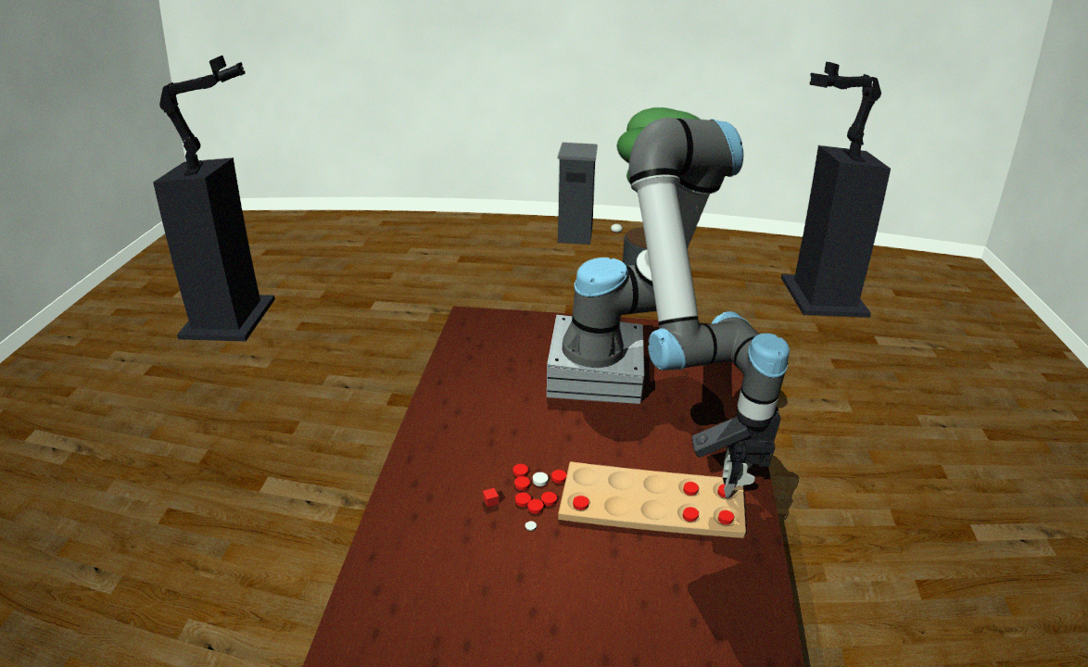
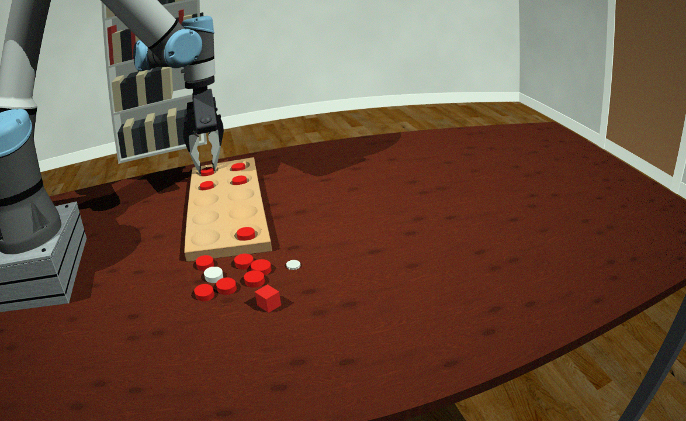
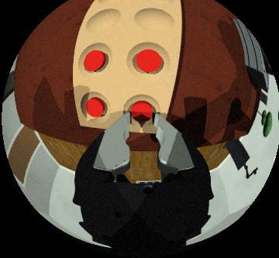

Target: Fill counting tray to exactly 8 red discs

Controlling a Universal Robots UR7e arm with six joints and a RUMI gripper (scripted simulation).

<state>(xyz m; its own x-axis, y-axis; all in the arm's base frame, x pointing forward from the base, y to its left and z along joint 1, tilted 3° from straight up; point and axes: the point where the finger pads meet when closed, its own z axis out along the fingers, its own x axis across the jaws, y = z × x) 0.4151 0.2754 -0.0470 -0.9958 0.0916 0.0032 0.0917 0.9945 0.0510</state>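
The gripper (image 1: 728, 492) (image 2: 207, 170) (image 3: 142, 115) points down at the tray's far end and is shut on a red disc (image 2: 207, 171) (image 3: 142, 108). That disc is at the end pocket on the robot base's side, low in or just over it; its exact height is hard to tell. The wooden tray (image 1: 636, 525) (image 2: 228, 251) (image 3: 116, 91) has two rows of pockets. Red discs lie in the other end pocket (image 3: 95, 107), in both pockets of the neighbouring pair (image 3: 94, 60) (image 3: 149, 60), and in one near-end pocket (image 1: 581, 501) (image 2: 245, 233). The remaining pockets are empty.
Several loose red discs (image 1: 536, 506) (image 2: 225, 285) lie by the tray's near end. Among them is a white disc (image 1: 539, 478) (image 2: 213, 274). A smaller white disc (image 1: 530, 525) (image 2: 293, 264) and a red cube (image 1: 490, 497) (image 2: 268, 298) lie beside them.
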